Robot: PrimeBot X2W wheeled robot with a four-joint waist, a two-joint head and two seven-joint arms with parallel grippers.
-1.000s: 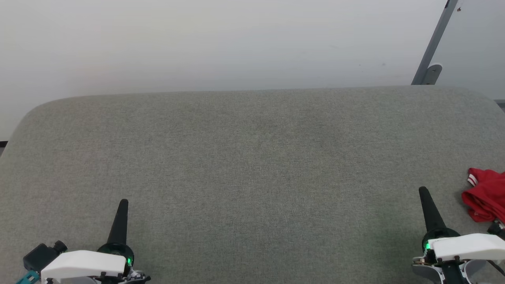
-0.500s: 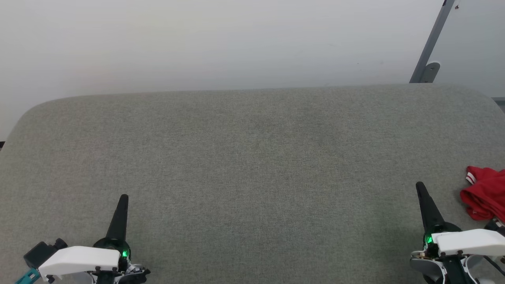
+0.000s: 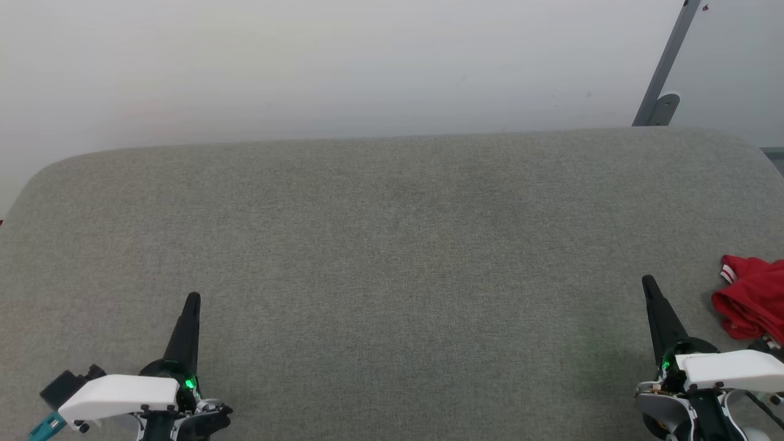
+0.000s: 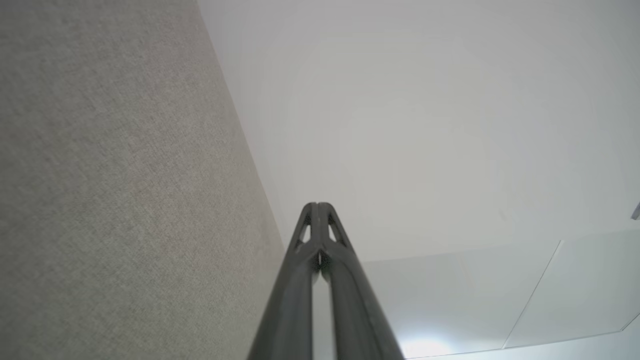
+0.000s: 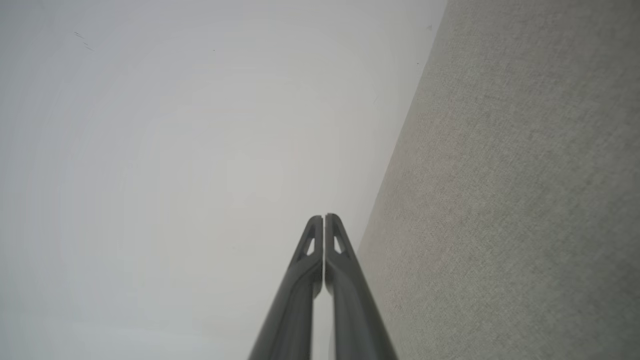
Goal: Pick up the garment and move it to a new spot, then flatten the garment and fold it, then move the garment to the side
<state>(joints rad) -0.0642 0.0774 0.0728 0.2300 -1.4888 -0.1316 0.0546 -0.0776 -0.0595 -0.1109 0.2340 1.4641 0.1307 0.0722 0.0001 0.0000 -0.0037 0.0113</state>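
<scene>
The garment (image 3: 752,297) lies crumpled in a red heap at the right edge of the grey fabric surface (image 3: 392,245), with a bit of red-and-white striped trim showing. My right gripper (image 3: 646,282) hovers well above the surface, just left of it, shut and empty. My left gripper (image 3: 193,298) is at the lower left, far from the garment, also shut with nothing in it. In the left wrist view the left gripper (image 4: 317,205) has its fingers pressed together, and the right gripper (image 5: 324,217) looks the same in the right wrist view.
A pale wall (image 3: 306,61) rises behind the surface's rounded far edge. A grey metal post (image 3: 664,67) with a bracket leans at the back right. The surface (image 4: 100,175) borders the wall in both wrist views.
The whole head picture has shifted slightly, so the camera has moved. Both grippers sit a little higher in the view. The garment lies as before.
</scene>
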